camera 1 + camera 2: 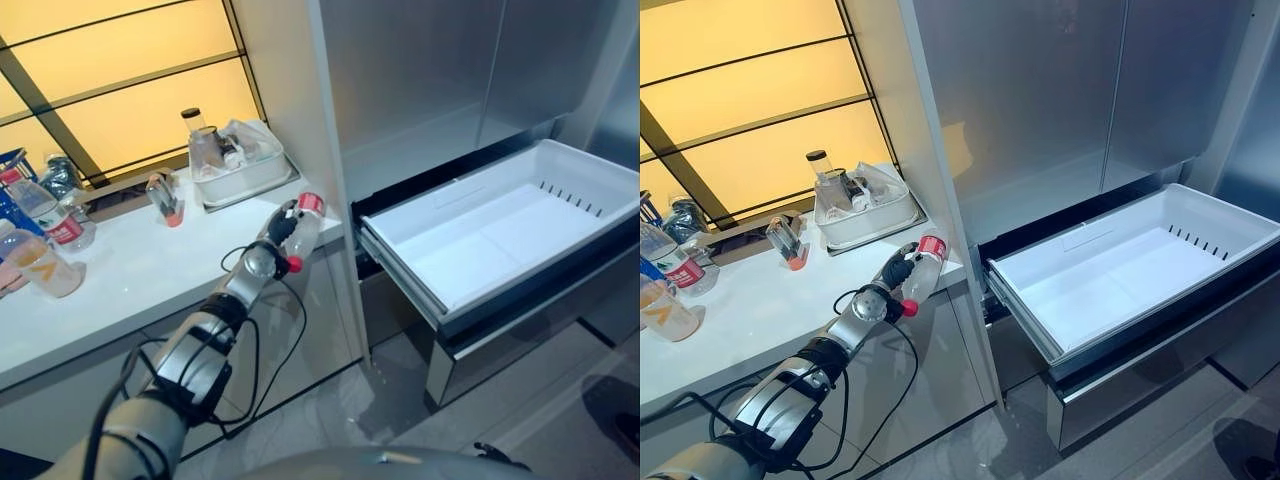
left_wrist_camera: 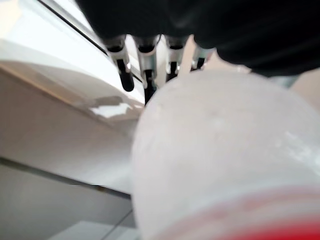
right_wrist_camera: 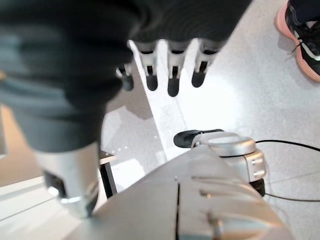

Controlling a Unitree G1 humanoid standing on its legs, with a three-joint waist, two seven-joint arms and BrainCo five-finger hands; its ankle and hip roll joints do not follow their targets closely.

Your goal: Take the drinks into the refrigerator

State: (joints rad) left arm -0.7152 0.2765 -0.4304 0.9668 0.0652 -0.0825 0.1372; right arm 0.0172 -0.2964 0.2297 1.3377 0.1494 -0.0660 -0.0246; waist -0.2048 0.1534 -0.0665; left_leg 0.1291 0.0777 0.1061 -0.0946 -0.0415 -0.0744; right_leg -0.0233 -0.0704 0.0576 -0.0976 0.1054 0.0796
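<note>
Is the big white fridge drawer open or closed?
Open. The white drawer is pulled out from the refrigerator, and its bare white floor shows. The left hand holds a bottle beside the counter.

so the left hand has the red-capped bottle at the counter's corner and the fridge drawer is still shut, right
Not quite: the fridge drawer is pulled open, its white inside bare, as the right eye view shows. The rest holds: the left hand grips the red-capped bottle at the counter corner.
</note>
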